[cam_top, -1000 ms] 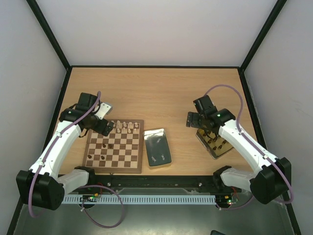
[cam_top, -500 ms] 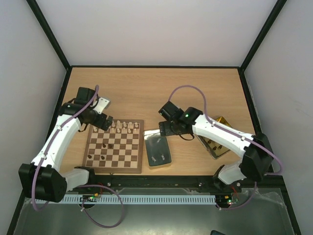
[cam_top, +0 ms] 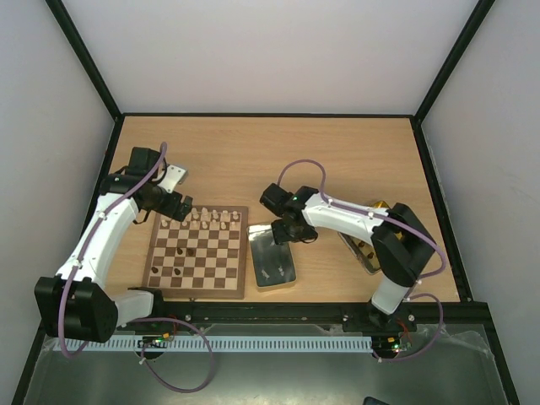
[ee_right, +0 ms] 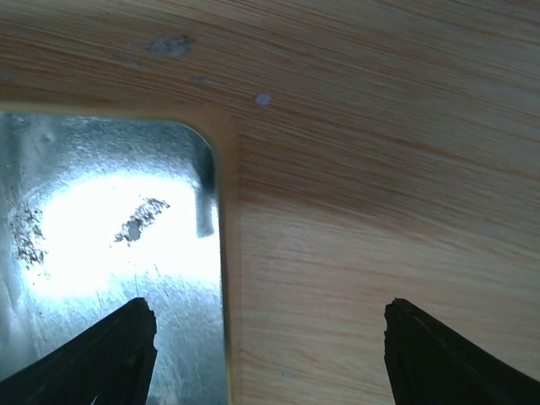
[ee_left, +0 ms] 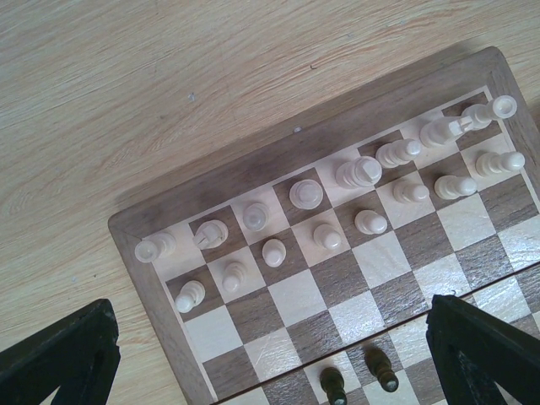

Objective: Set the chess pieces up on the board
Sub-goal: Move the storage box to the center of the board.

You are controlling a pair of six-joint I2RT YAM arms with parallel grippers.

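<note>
The board (cam_top: 201,291) lies at the table's (cam_top: 253,160) near left. Cream pieces (ee_left: 305,194) fill its two far rows, and a few dark pieces (ee_left: 384,371) stand nearer. The left gripper (cam_top: 181,208) hovers above the board's far-left corner, jaws wide apart, empty. The right gripper (cam_top: 288,232) hangs over the silver tin's (cam_top: 278,268) right edge — jaws spread wide, holding nothing.

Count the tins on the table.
2. A silver tin lies just right of the chessboard. A gold tin sits farther right, partly hidden under the right arm. No other tins show.
</note>
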